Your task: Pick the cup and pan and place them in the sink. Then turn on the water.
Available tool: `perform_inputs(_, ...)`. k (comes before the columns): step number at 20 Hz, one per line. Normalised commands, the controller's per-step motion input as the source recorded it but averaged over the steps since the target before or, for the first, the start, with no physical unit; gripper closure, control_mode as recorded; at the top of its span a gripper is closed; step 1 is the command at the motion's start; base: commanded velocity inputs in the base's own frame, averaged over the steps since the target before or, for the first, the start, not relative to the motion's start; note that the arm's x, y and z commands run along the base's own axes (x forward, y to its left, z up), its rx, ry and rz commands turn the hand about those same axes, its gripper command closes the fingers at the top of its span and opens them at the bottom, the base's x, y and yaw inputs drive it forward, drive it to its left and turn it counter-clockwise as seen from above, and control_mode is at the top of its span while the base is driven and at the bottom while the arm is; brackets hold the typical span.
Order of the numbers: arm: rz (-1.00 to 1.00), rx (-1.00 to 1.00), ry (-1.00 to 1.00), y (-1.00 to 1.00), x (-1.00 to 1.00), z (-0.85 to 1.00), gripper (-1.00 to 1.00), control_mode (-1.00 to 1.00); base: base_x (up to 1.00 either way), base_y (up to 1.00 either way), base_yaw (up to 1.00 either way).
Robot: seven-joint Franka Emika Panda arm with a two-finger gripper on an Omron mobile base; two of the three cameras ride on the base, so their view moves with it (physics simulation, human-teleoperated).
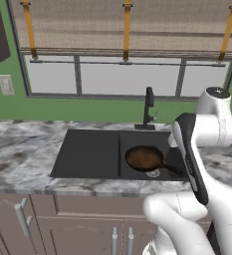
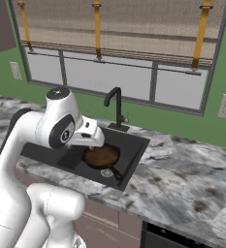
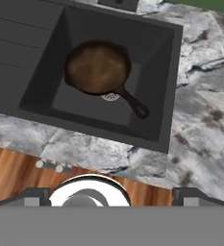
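The pan [image 1: 144, 158] lies flat in the right basin of the sink [image 1: 87, 154], its bowl partly over the drain and its short handle pointing toward the front right corner, so it looks already delivered. The tool [image 3: 111, 194] hangs above the basin's front edge, spread wide and holding nothing. The faucet [image 1: 148, 107] stands behind the right basin with no water running. I cannot spot the cup anywhere on the marbled surface [image 1: 23, 154].
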Motion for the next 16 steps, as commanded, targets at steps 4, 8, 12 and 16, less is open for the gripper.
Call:
perform_inputs(4,-0.07,0.02,-0.19,0.0,-0.55,0.38,-1.0,-1.0,0.0,0.0,0.0)
perform_inputs(8,-0.04,0.0,-0.09,0.0,-0.33,0.09,-1.0,-1.0,0.0,0.0,0.0)
perform_inputs(12,0.0,0.0,0.0,0.01,0.0,0.0,-1.0,-1.0,0.0,0.0,0.0)
perform_inputs(16,0.0,0.0,0.0,0.0,0.0,0.0,-1.0,-1.0,0.0,0.0,0.0)
